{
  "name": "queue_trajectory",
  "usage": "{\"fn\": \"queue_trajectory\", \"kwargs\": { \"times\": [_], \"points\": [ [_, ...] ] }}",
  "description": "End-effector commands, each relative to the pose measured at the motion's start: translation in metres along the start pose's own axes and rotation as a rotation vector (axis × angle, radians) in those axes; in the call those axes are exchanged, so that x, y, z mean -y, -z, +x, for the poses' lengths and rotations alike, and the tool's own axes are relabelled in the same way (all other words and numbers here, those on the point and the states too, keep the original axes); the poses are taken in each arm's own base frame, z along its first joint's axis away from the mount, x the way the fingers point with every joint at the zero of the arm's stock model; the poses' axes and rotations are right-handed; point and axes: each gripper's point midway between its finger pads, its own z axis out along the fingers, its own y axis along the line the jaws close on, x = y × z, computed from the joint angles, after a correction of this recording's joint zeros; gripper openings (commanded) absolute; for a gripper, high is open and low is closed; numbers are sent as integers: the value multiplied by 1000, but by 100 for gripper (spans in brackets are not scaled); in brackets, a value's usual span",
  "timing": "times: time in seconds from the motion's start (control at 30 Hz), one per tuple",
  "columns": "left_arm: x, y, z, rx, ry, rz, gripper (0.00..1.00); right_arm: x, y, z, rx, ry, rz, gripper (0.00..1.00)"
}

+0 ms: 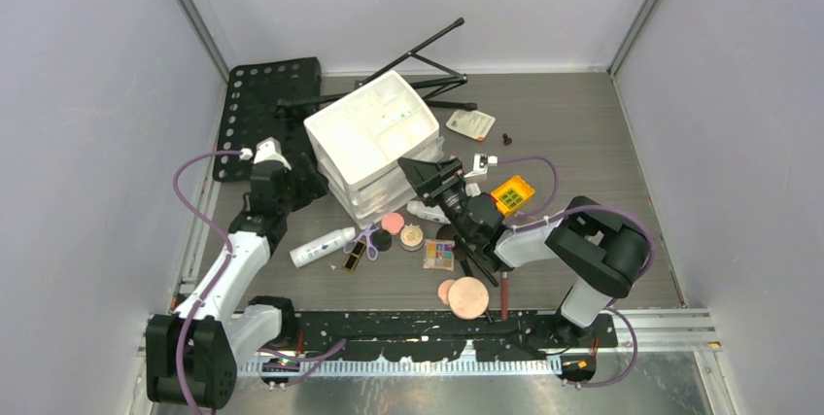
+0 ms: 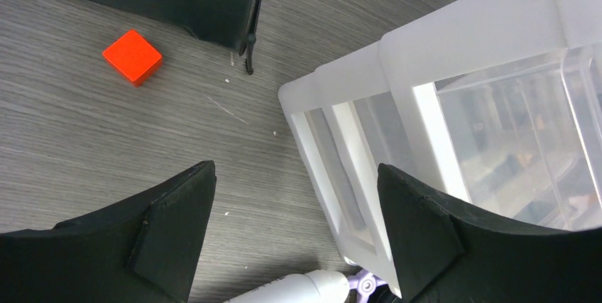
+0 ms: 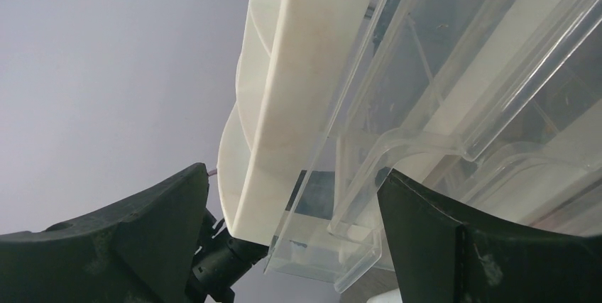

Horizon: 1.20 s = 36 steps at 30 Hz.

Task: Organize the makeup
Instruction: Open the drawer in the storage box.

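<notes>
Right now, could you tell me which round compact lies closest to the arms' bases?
The large peach compact: it lies nearest the front, while the small pink compact and beige compact sit farther back.

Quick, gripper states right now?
Left gripper: open, holding nothing.
Right gripper: open, up against the drawer unit, nothing held.

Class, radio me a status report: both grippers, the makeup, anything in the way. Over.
Left gripper open, empty. Right gripper open, facing drawer organizer. Compacts, eyeshadow palette, white bottle loose on table. Red block apart, not obstructing.
</notes>
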Motion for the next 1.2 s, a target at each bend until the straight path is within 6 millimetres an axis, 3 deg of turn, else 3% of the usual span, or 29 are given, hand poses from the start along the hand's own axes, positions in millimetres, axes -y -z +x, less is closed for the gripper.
{"fn": "queue_trajectory", "kwargs": {
  "times": [0.0, 0.53, 0.77, 0.97, 1.17],
  "points": [
    [6, -2, -13, 51, -2, 19, 87, -47, 5, -21, 74, -32, -134, 93],
    [6, -3, -13, 51, -2, 16, 86, -58, 27, -33, 84, -36, -157, 94],
    [12, 3, -18, 67, 0, 41, 86, -45, 38, -37, 95, -24, -123, 94],
    [31, 42, -45, 147, 37, 116, 86, -40, 39, -36, 88, -20, -110, 94],
    [70, 113, -98, 234, 42, 232, 87, -37, 41, -35, 88, -19, -102, 94]
  ]
}}
